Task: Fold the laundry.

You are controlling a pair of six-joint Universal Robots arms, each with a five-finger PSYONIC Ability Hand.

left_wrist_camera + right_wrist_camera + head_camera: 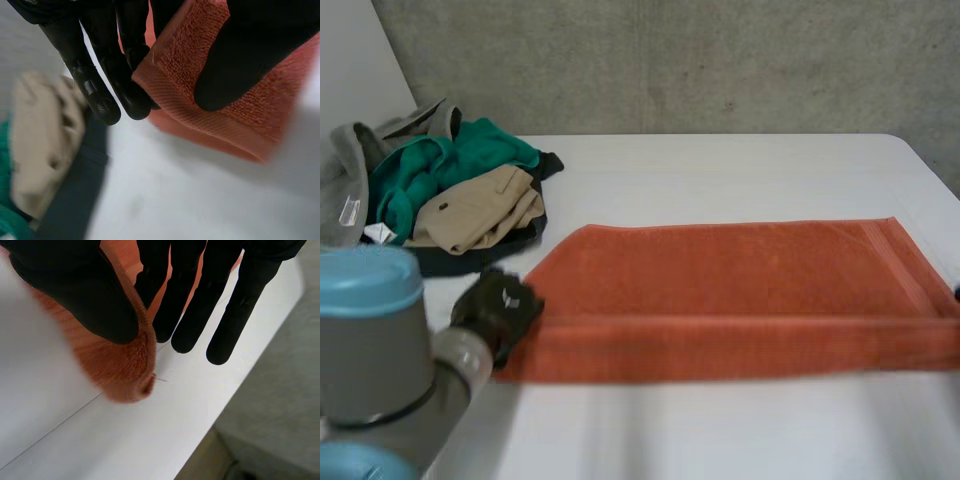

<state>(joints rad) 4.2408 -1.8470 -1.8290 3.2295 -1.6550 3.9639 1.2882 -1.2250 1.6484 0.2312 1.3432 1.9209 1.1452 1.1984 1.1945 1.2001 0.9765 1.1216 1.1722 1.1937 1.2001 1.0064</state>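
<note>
White table (740, 170) in front of a grey concrete wall (670, 60). Across its middle, from beside the clothes to the right edge, orange towel (740, 290), spread out flat for the most part, with a crease line running lengthwise close to the near long edge.

At the far left of the table, heap of clothes (450, 190): green garment (430, 165) on top, tan garment (475, 210) in front of it, dark garment (450, 260) underneath, grey garment (345, 180) at the outer side. Close to the towel's left end; touching or apart, cannot tell.

At the near left, left arm (370, 320), grey with a light-blue cap. At its end, left hand (498, 308) on the towel's near left corner. Seen in the left wrist view: thumb pressed on top of the corner, fingers (102, 100) beneath and beside it, pinching the cloth, with the tan garment just past the fingertips.

At the towel's right end, right hand (185, 300). Thumb on one face of the towel's edge, straight fingers on the other, clamping it above the table near the rim.
</note>
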